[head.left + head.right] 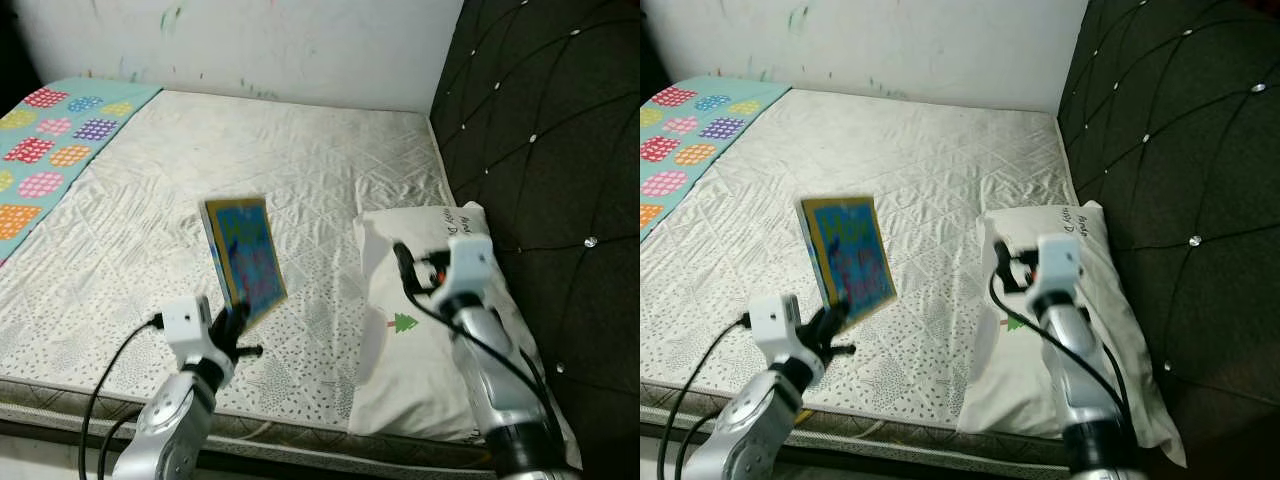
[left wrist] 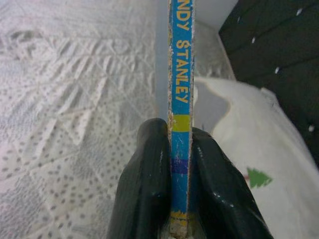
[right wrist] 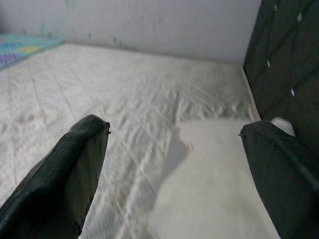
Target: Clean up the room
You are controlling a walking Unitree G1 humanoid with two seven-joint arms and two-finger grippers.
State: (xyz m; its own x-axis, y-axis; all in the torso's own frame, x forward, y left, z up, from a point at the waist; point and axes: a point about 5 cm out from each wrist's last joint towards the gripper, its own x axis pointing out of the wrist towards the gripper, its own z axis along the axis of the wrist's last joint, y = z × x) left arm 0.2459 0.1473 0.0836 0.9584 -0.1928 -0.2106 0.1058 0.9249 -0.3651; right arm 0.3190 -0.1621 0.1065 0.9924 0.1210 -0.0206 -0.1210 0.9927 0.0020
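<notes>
A thin blue and yellow picture book (image 1: 245, 258) is held upright above the white mattress (image 1: 250, 170), near its front edge. My left gripper (image 1: 232, 322) is shut on the book's lower corner; in the left wrist view both black fingers (image 2: 147, 184) clamp the blue spine (image 2: 180, 89). My right gripper (image 1: 403, 262) hovers open over the white pillow (image 1: 420, 340) by the headboard, its fingertips (image 3: 84, 144) wide apart with nothing between them.
A dark padded headboard (image 1: 540, 130) rises on the right, a white wall (image 1: 260, 40) at the far end. A teal blanket with coloured patches (image 1: 50, 140) covers the mattress's far left side. The pillow has a small green tree print (image 1: 404, 322).
</notes>
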